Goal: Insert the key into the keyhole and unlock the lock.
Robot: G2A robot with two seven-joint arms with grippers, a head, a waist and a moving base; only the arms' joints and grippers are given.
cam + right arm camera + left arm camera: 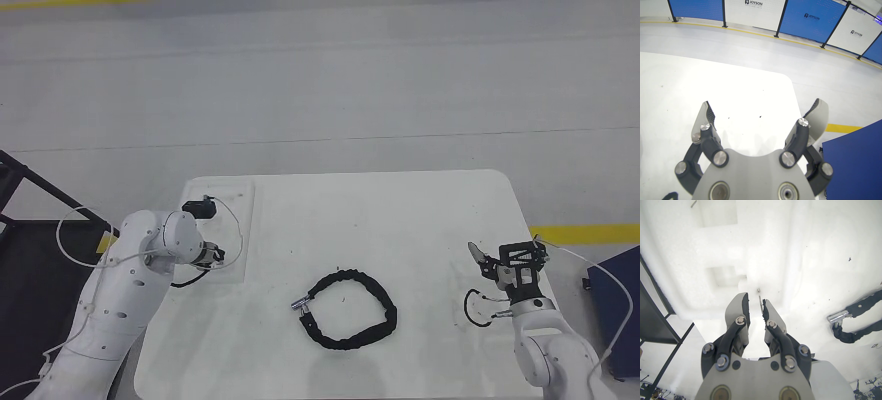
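White tabletop is framing the left gripper, fingers narrowly parted, straddling the key seated in a foam tray at frame left. Light, stiff and likely slippery, it is wanting a flat pinch on its exposed top. The lock is lying centre, with the right gripper spread wide at lower right.

My L arm is bent at the elbow out on my left side. The L claw points down and fwd, fingers drawn in to a slim gap, tips not meeting. R arm sits low on my right w/ the R claw spread wide.
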